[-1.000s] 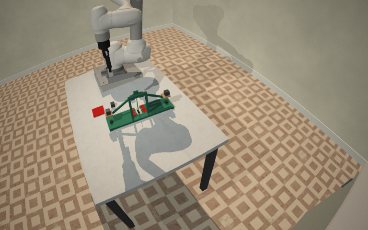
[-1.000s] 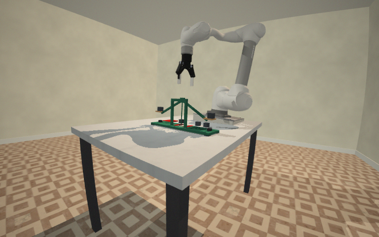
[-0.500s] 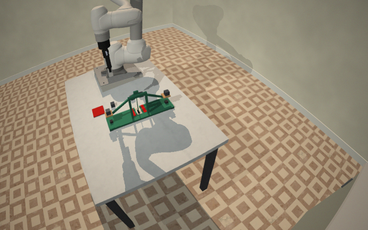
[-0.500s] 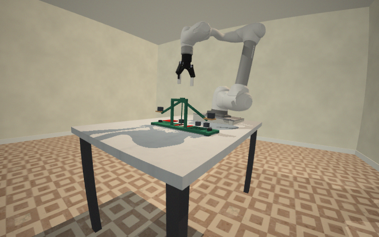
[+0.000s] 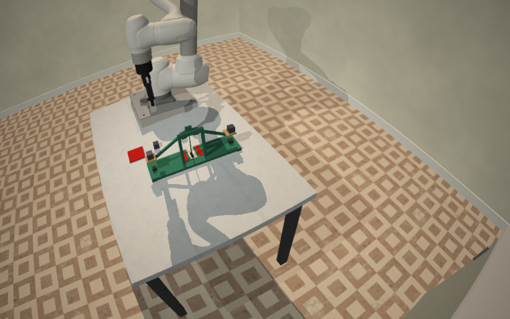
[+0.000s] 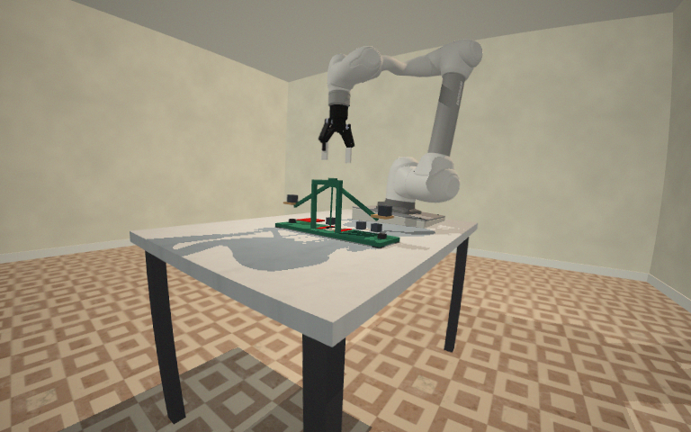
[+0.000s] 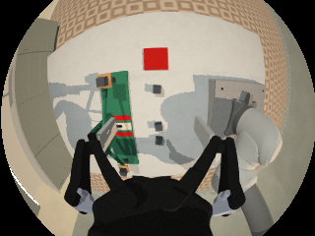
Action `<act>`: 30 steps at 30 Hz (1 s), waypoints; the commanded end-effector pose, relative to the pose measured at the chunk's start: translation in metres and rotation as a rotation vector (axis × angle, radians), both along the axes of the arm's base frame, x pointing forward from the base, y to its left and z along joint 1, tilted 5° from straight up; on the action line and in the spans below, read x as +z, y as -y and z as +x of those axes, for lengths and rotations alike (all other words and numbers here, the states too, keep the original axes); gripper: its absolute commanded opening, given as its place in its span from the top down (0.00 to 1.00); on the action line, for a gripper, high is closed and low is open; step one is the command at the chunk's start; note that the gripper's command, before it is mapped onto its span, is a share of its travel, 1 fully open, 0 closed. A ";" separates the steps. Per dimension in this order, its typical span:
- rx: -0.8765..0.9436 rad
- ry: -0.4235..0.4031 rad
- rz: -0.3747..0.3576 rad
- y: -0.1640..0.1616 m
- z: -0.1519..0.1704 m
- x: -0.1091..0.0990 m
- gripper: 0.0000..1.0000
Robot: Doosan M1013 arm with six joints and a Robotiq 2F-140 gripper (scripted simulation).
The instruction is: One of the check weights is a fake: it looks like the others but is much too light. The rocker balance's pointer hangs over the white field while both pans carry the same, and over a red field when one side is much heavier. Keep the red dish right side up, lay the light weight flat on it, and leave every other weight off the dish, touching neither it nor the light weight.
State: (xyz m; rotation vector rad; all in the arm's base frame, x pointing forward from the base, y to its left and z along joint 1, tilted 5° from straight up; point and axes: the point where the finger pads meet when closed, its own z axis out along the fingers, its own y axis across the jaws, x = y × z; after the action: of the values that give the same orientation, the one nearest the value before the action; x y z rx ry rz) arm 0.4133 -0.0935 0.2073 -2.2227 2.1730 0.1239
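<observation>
Top view: one red dish [image 5: 135, 154], one balance [image 5: 195, 152], three visible weights, fingers [image 6: 348, 154] wide apart, empty.

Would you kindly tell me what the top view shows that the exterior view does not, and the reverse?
Only the top view shows the red dish plainly, bare on the table beside the balance, and the pointer over the white field between the red ones. Only the exterior view shows the pincer from the side, open, holding nothing, high above the beam. Both show the green rocker balance with a weight on each pan.
</observation>
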 end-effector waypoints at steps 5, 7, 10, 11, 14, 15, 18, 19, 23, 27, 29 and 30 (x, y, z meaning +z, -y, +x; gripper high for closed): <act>-0.047 -0.002 -0.002 0.012 -0.001 -0.118 0.00; -0.057 -0.003 -0.003 0.013 -0.005 -0.140 0.00; -0.063 -0.004 -0.003 0.013 -0.008 -0.153 0.00; -0.063 -0.004 -0.003 0.013 -0.008 -0.153 0.65; -0.063 -0.004 -0.003 0.013 -0.008 -0.153 0.65; -0.063 -0.004 -0.003 0.013 -0.008 -0.153 0.65; -0.063 -0.004 -0.003 0.013 -0.008 -0.153 0.65; -0.063 -0.004 -0.003 0.013 -0.008 -0.153 0.65; -0.063 -0.004 -0.003 0.013 -0.008 -0.153 0.65; -0.063 -0.004 -0.003 0.013 -0.008 -0.153 0.65; -0.063 -0.004 -0.003 0.013 -0.008 -0.153 0.65; -0.063 -0.004 -0.003 0.013 -0.008 -0.153 0.65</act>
State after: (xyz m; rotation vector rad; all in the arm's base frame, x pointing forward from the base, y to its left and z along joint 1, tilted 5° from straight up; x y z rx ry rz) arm 0.4053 -0.1068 0.0541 -2.1551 2.2436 0.1228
